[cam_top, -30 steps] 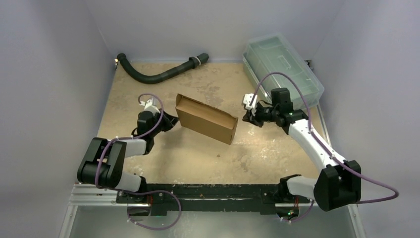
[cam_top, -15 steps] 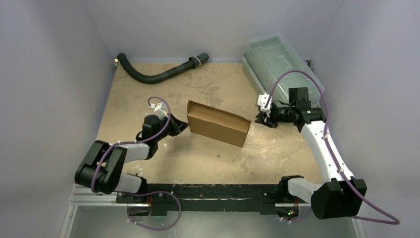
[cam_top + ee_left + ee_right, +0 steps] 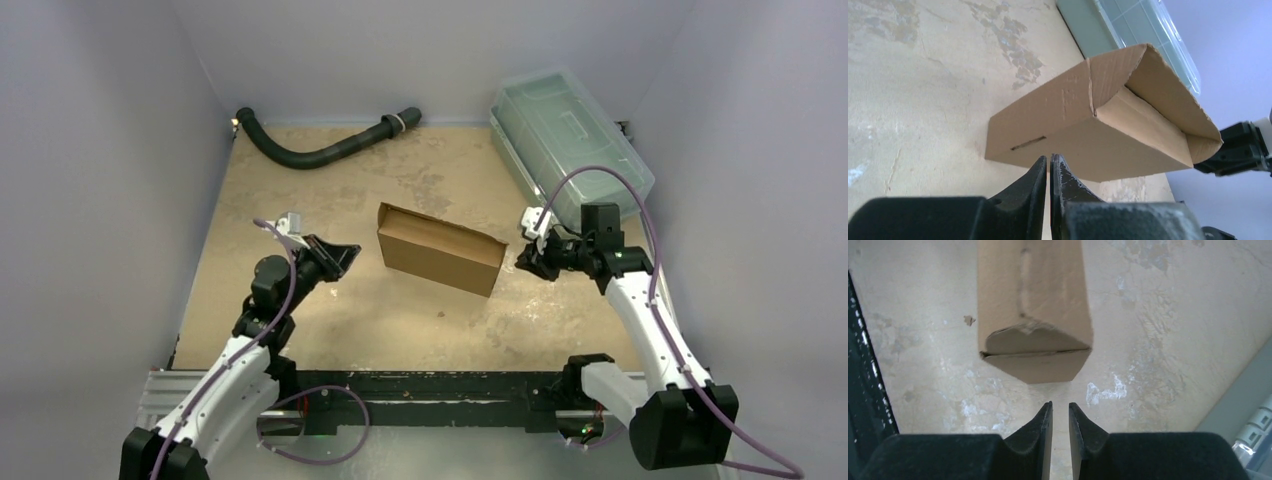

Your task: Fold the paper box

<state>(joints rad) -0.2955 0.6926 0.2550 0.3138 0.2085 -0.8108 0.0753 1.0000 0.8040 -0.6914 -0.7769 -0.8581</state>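
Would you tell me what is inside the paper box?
Nothing, it seems: the paper box is open at the top, and only bare cardboard can be seen inside.

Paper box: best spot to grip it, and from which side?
Probably the open flap edge along the top of the paper box, pinched by the left pincer from the box's left end. That thin cardboard edge fits between the fingers, whereas the body looks too wide to span.

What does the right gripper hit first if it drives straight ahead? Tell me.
Most likely the paper box: the right gripper points at its near end flap, with bare table between them. Its height relative to the flap is unclear.
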